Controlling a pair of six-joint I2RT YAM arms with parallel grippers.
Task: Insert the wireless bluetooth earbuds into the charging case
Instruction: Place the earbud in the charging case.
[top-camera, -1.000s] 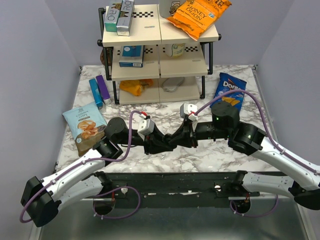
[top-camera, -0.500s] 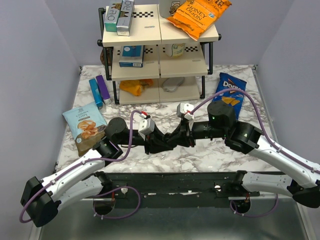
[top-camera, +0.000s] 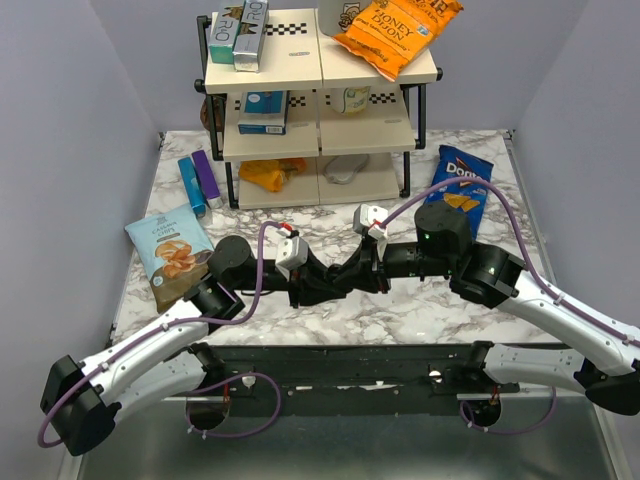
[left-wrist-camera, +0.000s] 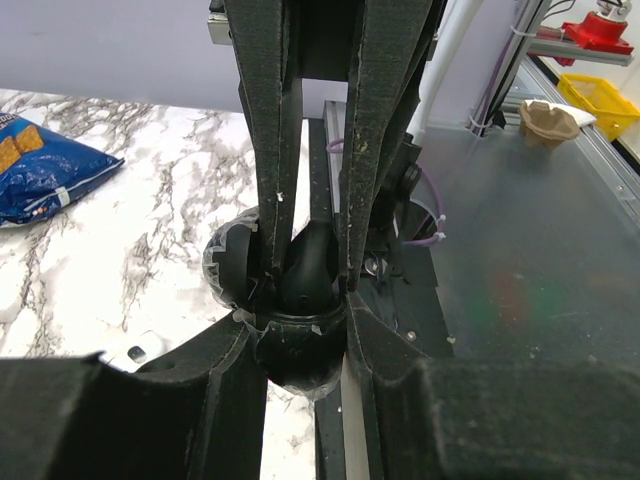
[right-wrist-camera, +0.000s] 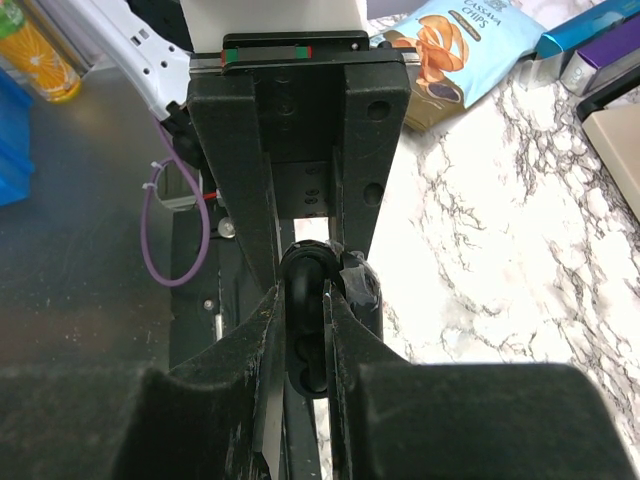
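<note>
The left gripper (top-camera: 335, 284) and the right gripper (top-camera: 352, 272) meet nose to nose over the middle of the marble table (top-camera: 420, 310), a little toward its near edge, and both are clenched on the same small bundle, held clear of the surface.

In the left wrist view, the left gripper's own fingers (left-wrist-camera: 215, 370) rise from the bottom of the picture and clamp the rounded shell of the charging case (left-wrist-camera: 300, 365) from both sides. The shell looks dark and glossy here. A domed part, apparently the flip lid (left-wrist-camera: 225, 265), stands open on the side facing the far edge of the table.

The right gripper's fingers (left-wrist-camera: 380, 150) come straight down from the top of that view. Their tips are closed on a black rounded piece, apparently one earbud (left-wrist-camera: 308, 262), which sits at the mouth of the case and touches it. How deep it is seated cannot be told.

The right wrist view shows the same grip from the other side, with a black curved piece pinched in the narrow gap between that gripper's fingers.

A small white item (left-wrist-camera: 130, 352) lies on the marble just beside the grippers, on their far side; what it is cannot be told.

A blue snack bag (top-camera: 460, 180) lies near the far right corner, well apart from the grip.
</note>
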